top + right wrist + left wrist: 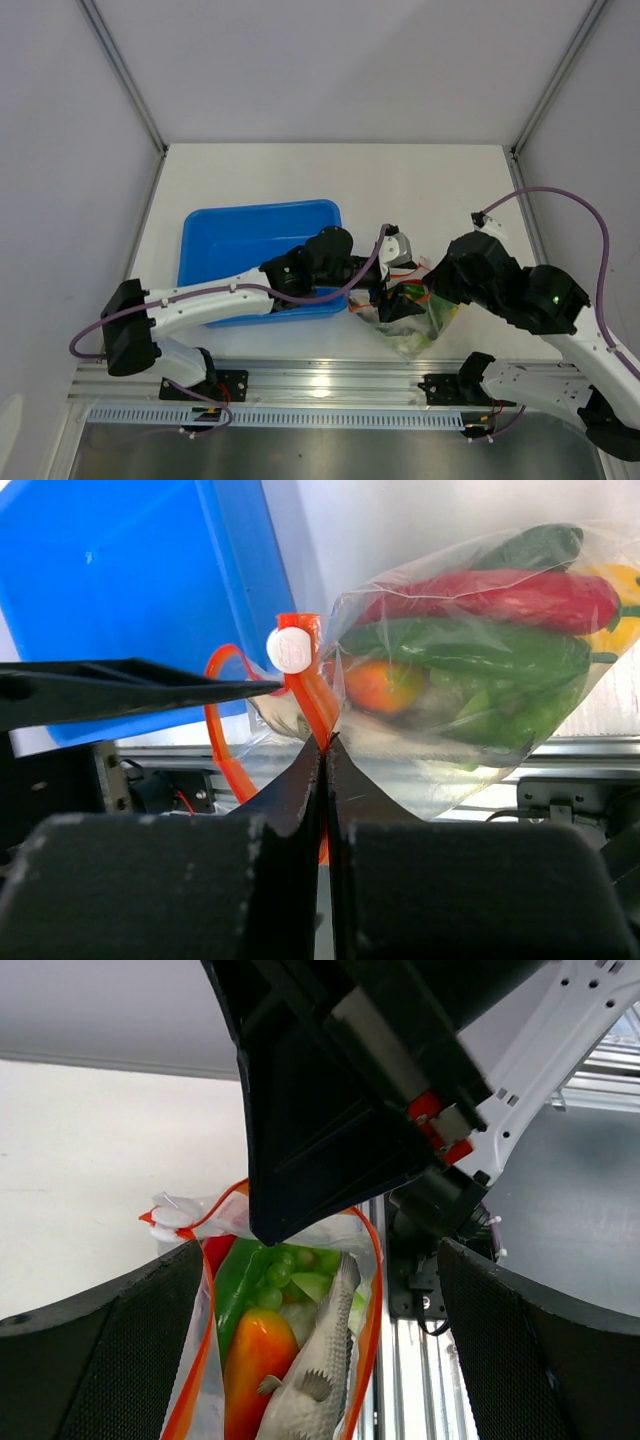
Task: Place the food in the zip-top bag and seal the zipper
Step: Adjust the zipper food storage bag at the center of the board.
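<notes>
Just right of the blue tray (pixel 215 235), the zip-top bag (pixel 410 322) lies full of food (pixel 470 652). Your right gripper (pixel 325 745) pinches the zipper (pixel 312 702) tight. The strip's unsealed run stretches toward your left gripper (pixel 320 1270), which straddles it, jaws wide.

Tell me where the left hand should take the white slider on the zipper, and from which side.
Pinch the white slider by its round tab, which stands proud of the zipper. Probably come from the blue tray side: the right hand is shut on the strip just beside it, and the filled zip-top bag blocks the far side. The left hand is open, ready.
</notes>
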